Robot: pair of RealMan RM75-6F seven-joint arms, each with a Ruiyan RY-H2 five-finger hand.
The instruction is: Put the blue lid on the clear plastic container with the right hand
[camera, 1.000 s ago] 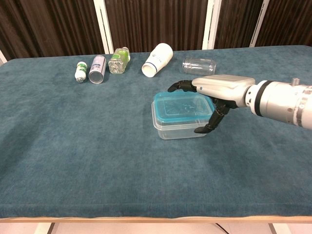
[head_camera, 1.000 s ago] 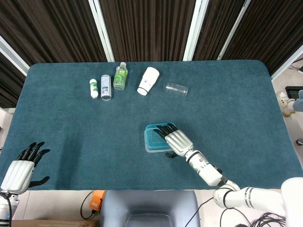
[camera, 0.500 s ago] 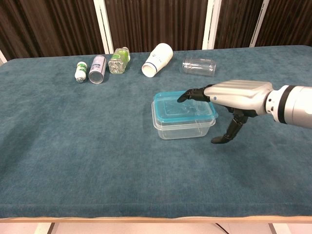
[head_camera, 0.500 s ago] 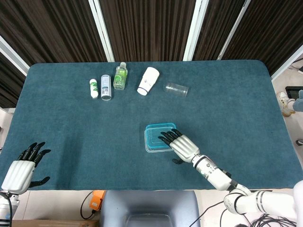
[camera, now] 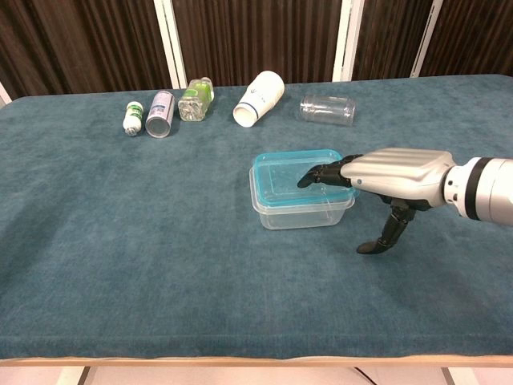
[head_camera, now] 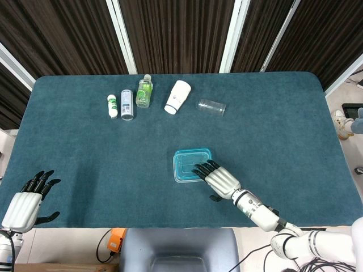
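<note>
Teal cloth [camera: 120, 241] covered the table, where the blue lid [camera: 293, 178] sat on the clear plastic container [camera: 300, 211] (mid-table). Over its near right corner, the right hand [camera: 390, 176] hovered, fingers spread, holding nothing; the left hand [head_camera: 24, 203] lay splayed far left

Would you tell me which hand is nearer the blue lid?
Right. The right hand reaches over the blue lid; the left hand hovers at the table's near left edge.

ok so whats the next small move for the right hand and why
Probably draw the right hand back clear of the box: the lid already sits on it, looking level, and only the fingertips hang over its near corner, holding nothing.
</note>
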